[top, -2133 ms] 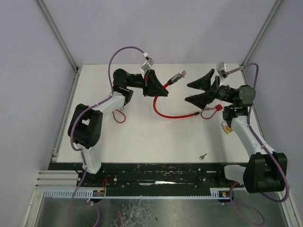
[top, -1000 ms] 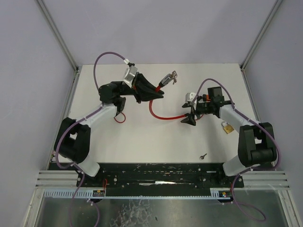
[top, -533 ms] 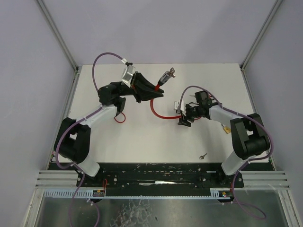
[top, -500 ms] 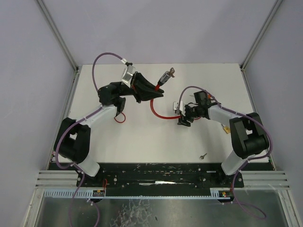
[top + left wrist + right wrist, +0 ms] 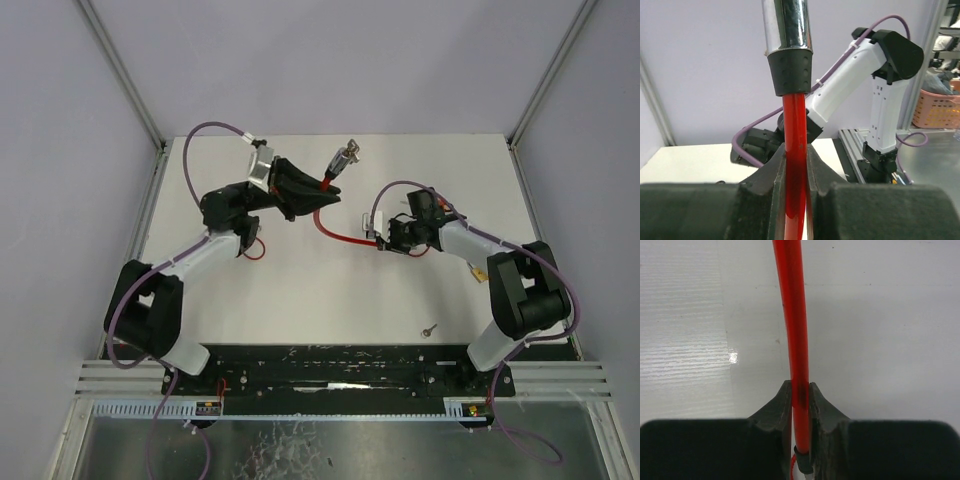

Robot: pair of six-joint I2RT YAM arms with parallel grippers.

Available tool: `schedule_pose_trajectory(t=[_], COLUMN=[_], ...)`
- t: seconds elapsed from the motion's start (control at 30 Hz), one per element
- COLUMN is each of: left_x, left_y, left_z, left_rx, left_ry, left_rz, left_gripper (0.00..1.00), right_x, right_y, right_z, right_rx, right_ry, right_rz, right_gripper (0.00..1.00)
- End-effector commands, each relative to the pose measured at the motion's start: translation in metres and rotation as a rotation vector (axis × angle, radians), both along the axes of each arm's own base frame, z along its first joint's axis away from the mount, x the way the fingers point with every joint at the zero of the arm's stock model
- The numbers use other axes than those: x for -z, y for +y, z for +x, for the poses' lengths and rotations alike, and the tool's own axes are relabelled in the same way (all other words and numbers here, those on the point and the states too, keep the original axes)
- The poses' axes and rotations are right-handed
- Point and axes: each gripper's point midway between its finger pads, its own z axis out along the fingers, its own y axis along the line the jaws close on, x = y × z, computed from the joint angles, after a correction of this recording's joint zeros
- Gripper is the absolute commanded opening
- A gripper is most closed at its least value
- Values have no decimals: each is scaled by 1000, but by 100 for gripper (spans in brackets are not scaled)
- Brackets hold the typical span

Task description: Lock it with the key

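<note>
- The red cable [image 5: 338, 234] of the lock curves across the far middle of the table [image 5: 300, 290], and its metal lock head [image 5: 345, 158] is raised off the surface at the far end, with what looks like a key at its tip
- The left gripper [image 5: 318, 188] pinches the cable just below the head's black collar [image 5: 790, 70], with its fingers pressed onto the red sheath from both sides; this likely keeps the head up and steady so the free end can be brought to it
- The right gripper [image 5: 384, 238] is clamped tight on the cable close to its other end, right of centre and low over the table, seemingly to steer that end toward the head
- A loose key [image 5: 429, 329] lies by the near edge, well apart from both grippers
- A brass padlock [image 5: 480, 270] lies untouched beside the right arm
</note>
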Motion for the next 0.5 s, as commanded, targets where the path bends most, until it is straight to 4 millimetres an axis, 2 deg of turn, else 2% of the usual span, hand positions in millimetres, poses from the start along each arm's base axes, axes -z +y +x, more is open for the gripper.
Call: schedule_pose_trajectory(t=[0.0, 0.13, 0.23, 0.33, 0.47], left_x=[-24, -14, -4, 10, 27], left_y=[16, 27, 32, 35, 34], left_z=[7, 33, 51, 70, 87], left_rx=[-214, -429, -536, -613, -655], left_ry=[-162, -222, -254, -268, -307], left_rz=[-77, -34, -7, 16, 39], left_gripper=[1, 0, 1, 1, 1], right_x=[-54, -67, -74, -79, -77], right_y=[5, 8, 14, 21, 24], right_z=[10, -1, -15, -26, -27], right_rx=[-14, -37, -67, -87, -30], right_ry=[-109, -64, 40, 145, 265], right_rz=[25, 49, 82, 115, 127], right_gripper=[4, 0, 0, 0, 0])
